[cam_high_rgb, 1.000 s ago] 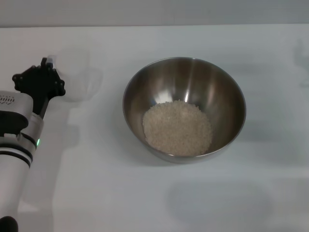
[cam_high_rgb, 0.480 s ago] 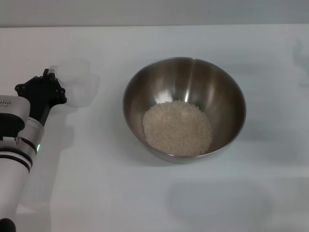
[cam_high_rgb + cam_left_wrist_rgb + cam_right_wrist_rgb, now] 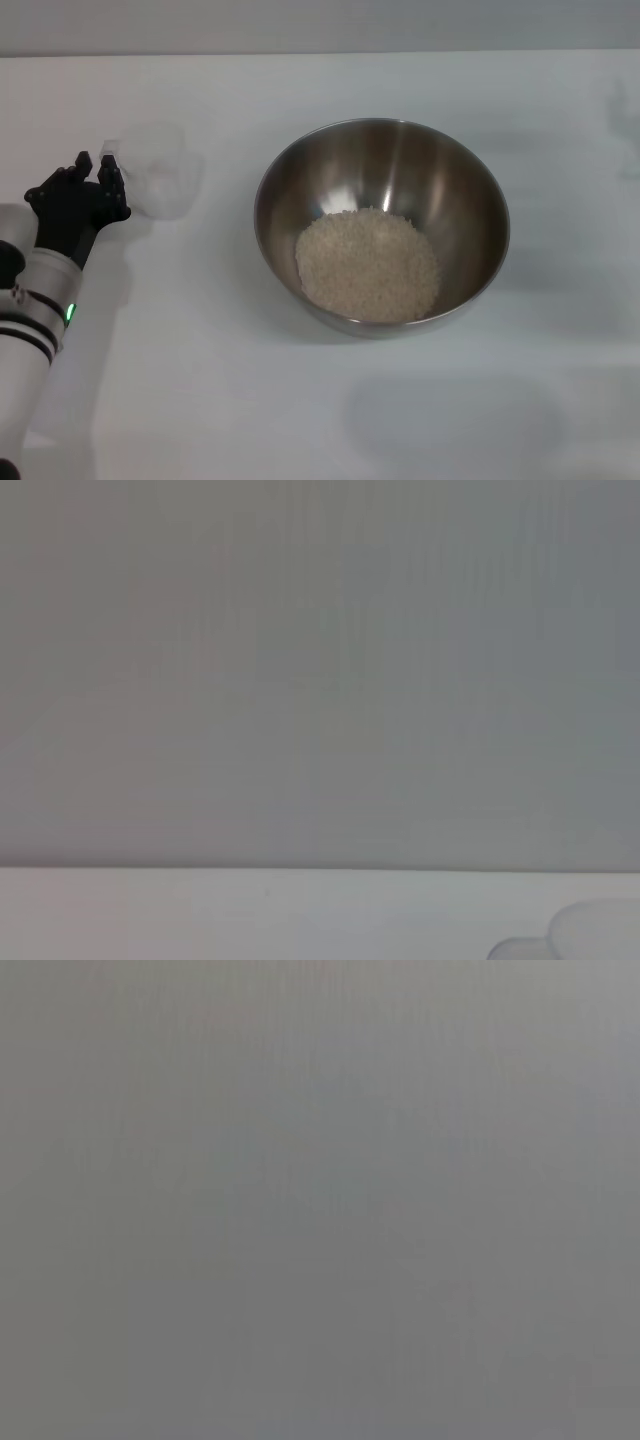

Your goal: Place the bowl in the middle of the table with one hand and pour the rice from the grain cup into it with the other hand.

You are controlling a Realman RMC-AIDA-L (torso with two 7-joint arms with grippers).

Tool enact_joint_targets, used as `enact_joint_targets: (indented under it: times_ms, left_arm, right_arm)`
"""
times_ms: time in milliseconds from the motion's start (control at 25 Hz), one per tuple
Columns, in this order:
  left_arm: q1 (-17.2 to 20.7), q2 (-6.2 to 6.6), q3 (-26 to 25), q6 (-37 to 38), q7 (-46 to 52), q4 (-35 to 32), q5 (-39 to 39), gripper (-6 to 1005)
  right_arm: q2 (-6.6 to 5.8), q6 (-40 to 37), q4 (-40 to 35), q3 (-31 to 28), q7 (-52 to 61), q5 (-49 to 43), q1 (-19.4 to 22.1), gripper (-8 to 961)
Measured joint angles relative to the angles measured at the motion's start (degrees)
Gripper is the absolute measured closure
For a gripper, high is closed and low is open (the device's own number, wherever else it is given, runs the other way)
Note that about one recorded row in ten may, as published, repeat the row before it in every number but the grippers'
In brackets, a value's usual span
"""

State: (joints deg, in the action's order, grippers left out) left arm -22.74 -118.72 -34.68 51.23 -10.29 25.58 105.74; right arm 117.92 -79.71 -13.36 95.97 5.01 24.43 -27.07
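The steel bowl (image 3: 470, 170) stands on the white table (image 3: 250, 400) near its middle, with a mound of rice (image 3: 367, 262) in its bottom. The clear grain cup (image 3: 160, 182) stands upright and empty on the table left of the bowl; part of it also shows in the left wrist view (image 3: 595, 935). My left gripper (image 3: 96, 166) is starting to open just left of the cup, by its handle, and holds nothing. My right gripper is out of view, and the right wrist view shows only plain grey.
A grey wall runs behind the table's far edge (image 3: 320, 52). The left arm (image 3: 40, 290) lies along the left side of the table. Bare tabletop lies in front of and right of the bowl.
My left arm has come down a little and is still beside the cup. The cup has been set down on the table. The bowl and rice have not moved.
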Motion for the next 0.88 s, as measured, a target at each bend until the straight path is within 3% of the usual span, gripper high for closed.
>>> enact_joint_targets:
  times_ms: [280,560,680,720,760,880]
  left_arm:
    - [2.0,0.16,0.8,1.8,0.5,0.5,0.1,692]
    - [5.0,0.47,4.7,7.2,5.0,0.7,0.1,479]
    - [7.7,0.49,6.7,12.6,7.3,0.0,0.1,393]
    - [9.9,0.3,8.0,18.7,9.0,-1.2,0.2,365]
    - [9.9,0.3,8.0,18.7,9.0,-1.2,0.2,337]
    - [12.9,0.03,9.6,29.0,12.4,-3.4,0.2,281]
  right_arm:
    - [-0.2,0.0,0.0,0.0,0.0,0.1,0.0,552]
    - [-0.34,0.1,0.1,-0.6,0.0,0.1,-0.1,552]
    - [-0.32,0.5,0.1,-1.4,0.0,0.1,0.1,552]
    - [-0.03,1.2,0.1,-2.3,0.0,0.1,0.5,552]
    - [-0.03,1.2,0.1,-2.3,0.0,0.1,0.5,552]
    - [0.64,3.1,0.2,-3.6,0.5,0.1,0.9,552]
